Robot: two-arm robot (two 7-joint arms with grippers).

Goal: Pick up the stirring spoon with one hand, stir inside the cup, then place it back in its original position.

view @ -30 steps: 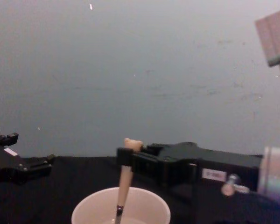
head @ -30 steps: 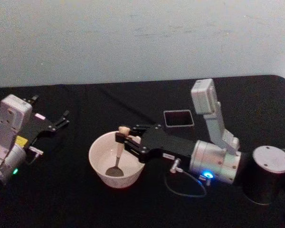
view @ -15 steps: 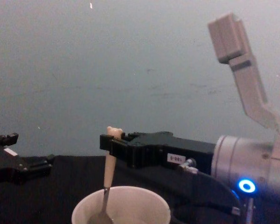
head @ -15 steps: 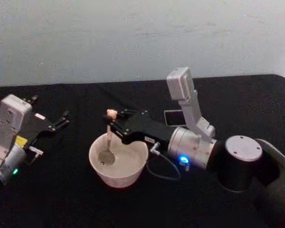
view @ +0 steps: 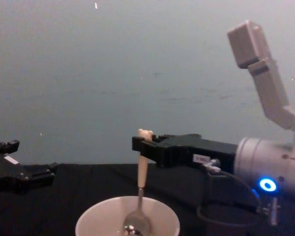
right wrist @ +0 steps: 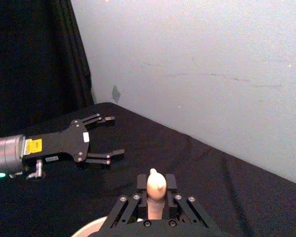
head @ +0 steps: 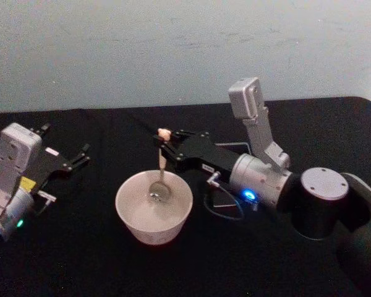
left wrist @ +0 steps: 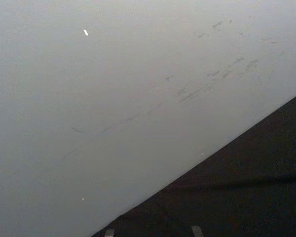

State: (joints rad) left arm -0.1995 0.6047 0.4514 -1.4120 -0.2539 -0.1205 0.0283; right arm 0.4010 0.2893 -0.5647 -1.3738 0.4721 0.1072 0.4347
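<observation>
We judge the stirring step to be under way. The long black right claw [head: 167, 137] with its small white label is closed tight on the top of the slim spoon [head: 161, 164], just under the tiny bear head of its cream-beige handle. The handle hangs nearly upright from the claw tips. Directly beneath them, the small silver metal bowl sits inside the wide round cream-white cup [head: 125, 218], roughly in the middle of its opening. The cup stands on the black surface [head: 80, 263].

The next move, as we read it, is to sweep the bowl round inside the cup without knocking the thin rim. Then we lift it straight clear and carry it back along the arm to the small dark grey square holder. The holder's mouth is narrow, so the handle must stay upright on the way down.

The black left claw [head: 80, 158] lies parked with its fingers spread, well apart from the right claw on the far side of the cup.

The right arm covers the holder in the head view, so we cannot judge how its mouth lies. The chest view cuts off the lower cup. We cannot tell whether the cup holds anything, or whether the bowl touches its floor.
</observation>
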